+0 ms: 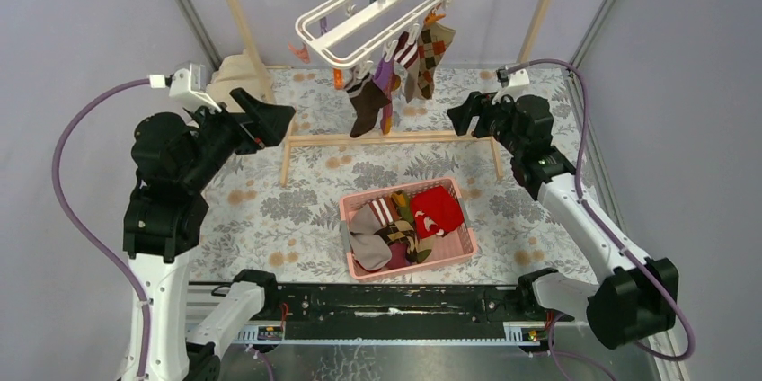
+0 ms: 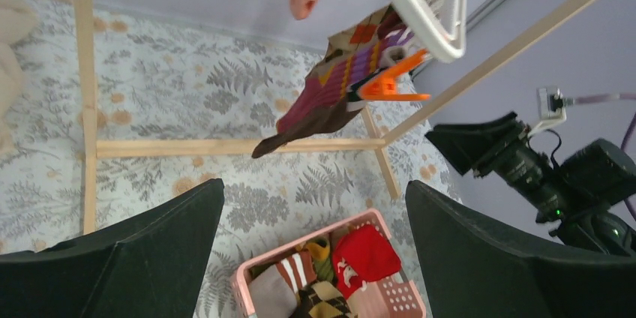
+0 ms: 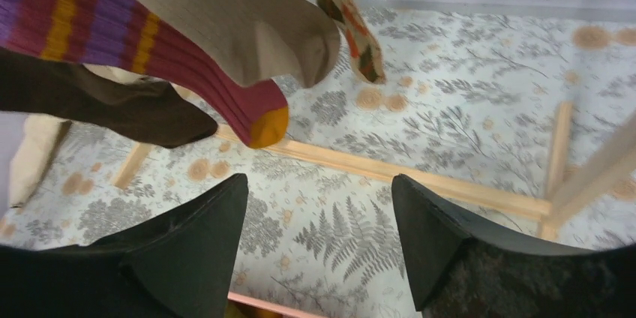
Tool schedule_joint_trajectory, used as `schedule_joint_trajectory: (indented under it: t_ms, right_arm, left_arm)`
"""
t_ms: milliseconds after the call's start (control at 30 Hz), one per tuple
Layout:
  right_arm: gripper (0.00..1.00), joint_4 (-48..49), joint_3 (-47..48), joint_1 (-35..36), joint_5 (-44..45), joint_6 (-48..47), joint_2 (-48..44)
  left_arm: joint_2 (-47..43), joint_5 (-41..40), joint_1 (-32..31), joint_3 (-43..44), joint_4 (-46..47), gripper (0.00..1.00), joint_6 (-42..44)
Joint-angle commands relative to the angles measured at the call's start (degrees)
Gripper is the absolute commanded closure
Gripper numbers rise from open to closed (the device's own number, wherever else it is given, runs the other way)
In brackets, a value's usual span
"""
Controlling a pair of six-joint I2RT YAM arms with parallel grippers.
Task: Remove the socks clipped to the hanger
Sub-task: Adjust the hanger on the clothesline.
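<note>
The white hanger (image 1: pixel 377 8) hangs tilted from the top rail, and several socks (image 1: pixel 368 98) are clipped under it: a brown one, a maroon-purple striped one, a beige one and an argyle one (image 1: pixel 435 50). My left gripper (image 1: pixel 279 120) is open and empty to the left of the socks. In the left wrist view the gripper (image 2: pixel 315 190) is below the hanger (image 2: pixel 424 3) and the socks (image 2: pixel 330 93). My right gripper (image 1: pixel 463 116) is open and empty to the right of them. In the right wrist view the gripper (image 3: pixel 319 183) is just below the sock toes (image 3: pixel 247 25).
A pink basket (image 1: pixel 395 190) holding several loose socks, one of them red, sits on the floral cloth in front of the wooden rail frame (image 1: pixel 386 138). Its rim (image 2: pixel 239 277) lies below my left fingers. A beige cloth (image 1: pixel 238 75) lies at the back left.
</note>
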Motion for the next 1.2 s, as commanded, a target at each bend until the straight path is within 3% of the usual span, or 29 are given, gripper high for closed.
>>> schedule_joint_trajectory:
  t_ms: [0,133,267,433,600,767,967,1167]
  right_arm:
    - [0.24,15.86,2.68,-1.89,-12.39,3.34,2.73]
    - [0.31,15.78,6.88,1.0,-17.86,1.76,4.57]
    - [0.37,11.43,7.69,8.22,-11.25,-3.81,1.46]
    - [0.34,6.84,11.46,12.96,0.22,-5.98,-0.26]
    - [0.36,3.74,18.81,13.7,8.03,-6.78,1.18]
    - [0.38,3.15,26.14,13.75,7.22,-6.26,4.71]
    - [0.4,-5.42,39.75,15.22,5.13,-6.73,13.88]
    - [0.43,-5.18,38.76,17.16,11.07,-6.35,13.51]
  left_arm:
    - [-1.85,2.58,0.25,-3.77,-1.04,0.01,-0.86]
    - [-2.39,3.41,0.24,-7.4,0.4,0.01,-1.35]
    - [-2.74,4.28,0.24,-10.44,2.83,0.01,-2.3]
    - [-1.96,4.2,0.25,-11.56,3.52,0.01,-1.94]
    - [-1.41,5.55,0.18,-10.94,4.45,0.01,-2.87]
    - [-0.96,5.92,-0.17,-9.29,4.41,0.01,-3.03]
    - [-1.39,5.9,-0.2,-9.72,4.39,0.01,-3.23]
    - [-1.45,5.87,-0.2,-8.58,3.6,0.01,-2.7]
